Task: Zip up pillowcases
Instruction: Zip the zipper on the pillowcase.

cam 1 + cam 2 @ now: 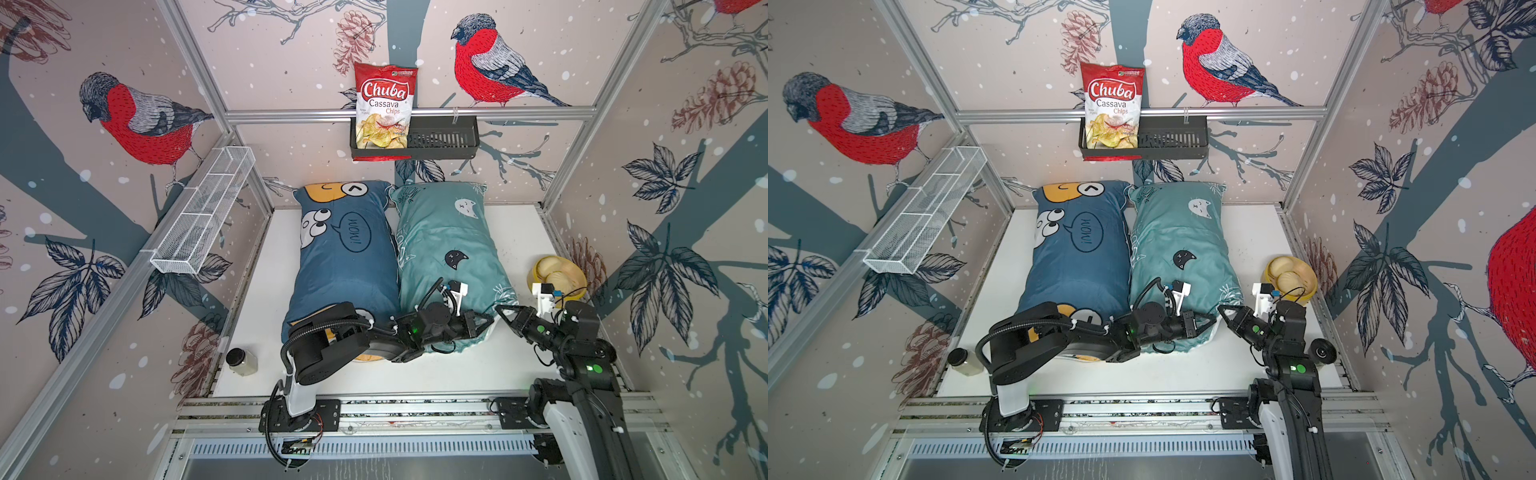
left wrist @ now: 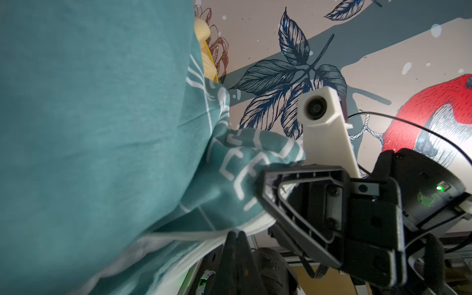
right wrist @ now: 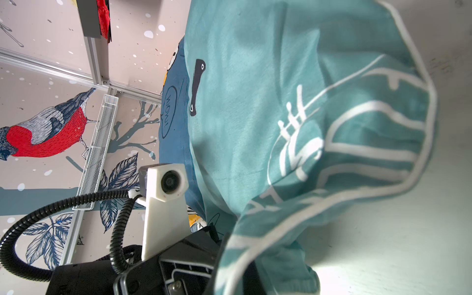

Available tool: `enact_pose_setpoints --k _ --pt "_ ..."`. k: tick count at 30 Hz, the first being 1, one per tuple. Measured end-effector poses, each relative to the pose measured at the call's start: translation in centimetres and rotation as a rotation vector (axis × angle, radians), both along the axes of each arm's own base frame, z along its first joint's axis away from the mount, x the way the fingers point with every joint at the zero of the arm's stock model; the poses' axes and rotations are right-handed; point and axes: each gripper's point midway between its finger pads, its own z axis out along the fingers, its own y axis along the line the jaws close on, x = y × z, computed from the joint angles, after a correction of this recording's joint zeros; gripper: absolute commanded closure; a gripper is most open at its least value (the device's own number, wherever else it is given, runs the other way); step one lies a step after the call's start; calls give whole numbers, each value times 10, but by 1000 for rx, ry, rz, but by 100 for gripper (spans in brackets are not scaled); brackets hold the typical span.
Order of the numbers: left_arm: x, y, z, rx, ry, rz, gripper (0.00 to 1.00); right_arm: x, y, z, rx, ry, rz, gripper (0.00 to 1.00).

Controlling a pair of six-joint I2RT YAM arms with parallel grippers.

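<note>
Pinching corner of teal pillowcase [image 1: 440,241] with right gripper [image 1: 500,309], hem with left gripper [image 1: 488,321], near table's [image 1: 436,370] front edge. Probably tautening for zipping.

Both top views high, looking down; wrist views close, facing each other across teal pillowcase [image 2: 102,127]

The stuffed dark blue pillowcase [image 1: 345,266], printed with orange and white cartoon faces and a "WOW!" bubble, lay lengthwise left of centre frame in both top views. The teal pillowcase [image 1: 444,245], with cat faces, lay touching its right side, lower-right corner bunched.
</note>
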Motion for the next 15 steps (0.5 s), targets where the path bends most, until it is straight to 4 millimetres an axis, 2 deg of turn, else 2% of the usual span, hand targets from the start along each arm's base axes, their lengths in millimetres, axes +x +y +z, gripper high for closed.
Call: enact_pose_setpoints --k 8,15 --pt "-2 7 -13 44 3 5 100 2 -3 4 -3 -11 -17 100" --pt "-4 13 -14 80 -31 13 100 6 -9 10 -16 -25 -47 100"
